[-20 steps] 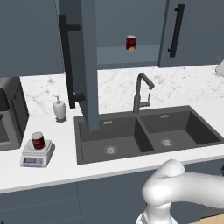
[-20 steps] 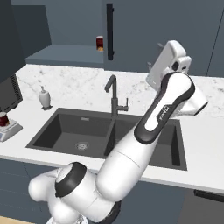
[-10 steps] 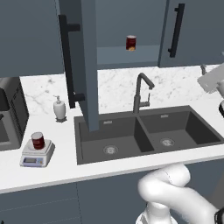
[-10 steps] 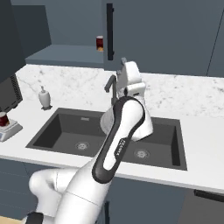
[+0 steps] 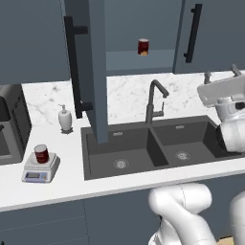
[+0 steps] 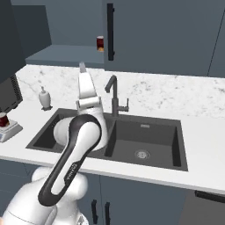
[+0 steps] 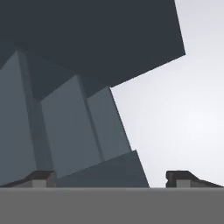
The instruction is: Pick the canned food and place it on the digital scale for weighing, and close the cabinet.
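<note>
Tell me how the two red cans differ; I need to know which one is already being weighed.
The can on the scale stands low on the counter, left of the sink. The other can stands high on the shelf of the open cabinet and has an orange mark at its base. Both are small, dark red, upright.

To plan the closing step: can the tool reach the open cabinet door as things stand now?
Probably yes. The cabinet door swings out over the sink, its black handle exposed. The open, empty tool is raised above the sink, with nothing between them.
</note>
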### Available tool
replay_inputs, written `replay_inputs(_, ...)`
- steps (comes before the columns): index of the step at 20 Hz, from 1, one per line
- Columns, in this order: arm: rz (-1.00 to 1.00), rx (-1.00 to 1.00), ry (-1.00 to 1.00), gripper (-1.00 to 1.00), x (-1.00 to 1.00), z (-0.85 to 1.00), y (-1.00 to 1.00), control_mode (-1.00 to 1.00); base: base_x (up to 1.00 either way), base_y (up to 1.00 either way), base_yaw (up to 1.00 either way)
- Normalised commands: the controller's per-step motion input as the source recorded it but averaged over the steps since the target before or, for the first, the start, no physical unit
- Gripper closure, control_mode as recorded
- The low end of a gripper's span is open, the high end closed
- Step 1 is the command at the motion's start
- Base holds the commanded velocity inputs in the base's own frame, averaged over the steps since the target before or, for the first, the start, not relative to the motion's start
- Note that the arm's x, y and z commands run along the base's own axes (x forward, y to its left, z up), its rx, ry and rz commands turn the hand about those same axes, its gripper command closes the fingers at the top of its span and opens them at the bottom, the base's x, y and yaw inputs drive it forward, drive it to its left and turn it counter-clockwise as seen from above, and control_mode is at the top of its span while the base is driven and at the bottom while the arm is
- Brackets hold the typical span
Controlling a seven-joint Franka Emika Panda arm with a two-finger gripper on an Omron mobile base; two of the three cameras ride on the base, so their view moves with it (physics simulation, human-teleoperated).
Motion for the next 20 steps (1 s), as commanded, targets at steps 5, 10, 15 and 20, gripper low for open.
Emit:
replay_inputs(5, 0.00, 0.00, -0.09, -1.00, -0.95, 0.00, 0.65, -1.00, 0.00, 0.00, 0.00)
replay_inputs(10, 0.00, 0.00, -0.16, -1.00, -0.67, 0.00, 0.64, -1.00, 0.00, 0.00, 0.00)
replay_inputs(15, 0.00, 0.00, -0.13, -1.00, -0.21, -0.01, 0.78, -1.00, 0.00, 0.00, 0.00)
replay_inputs(20, -0.04, 0.16, -0.01, -1.00, -0.20, 0.27, 0.32, -1.00, 0.00, 0.00, 0.00)
